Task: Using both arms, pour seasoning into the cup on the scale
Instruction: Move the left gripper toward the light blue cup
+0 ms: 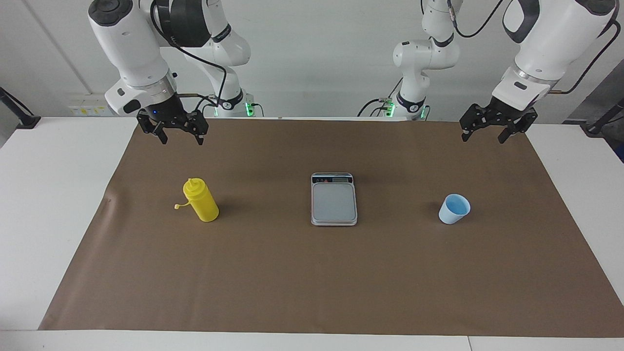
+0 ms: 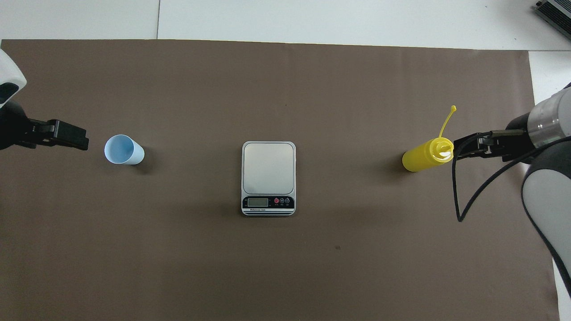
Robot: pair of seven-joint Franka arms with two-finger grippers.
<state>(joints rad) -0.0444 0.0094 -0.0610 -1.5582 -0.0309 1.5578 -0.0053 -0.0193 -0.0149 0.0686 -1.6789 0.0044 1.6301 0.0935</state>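
The yellow seasoning bottle [image 1: 202, 202] [image 2: 424, 158] stands upright on the brown mat toward the right arm's end, its tethered cap hanging off to the side. The silver-grey scale [image 1: 334, 200] [image 2: 268, 174] lies at the mat's middle with a bare plate and its display strip nearer to the robots. The light blue cup [image 1: 454, 208] [image 2: 124, 150] stands upright toward the left arm's end. My right gripper [image 1: 181, 141] [image 2: 464, 149] is open and empty, raised over the mat by the bottle. My left gripper [image 1: 482, 139] [image 2: 76, 137] is open and empty, raised over the mat by the cup.
A brown paper mat [image 1: 312, 282] covers most of the white table [image 1: 48, 195]. A black cable [image 2: 459, 200] loops down from the right arm. A grey device [image 2: 553, 11] sits at the table's corner farthest from the robots, at the right arm's end.
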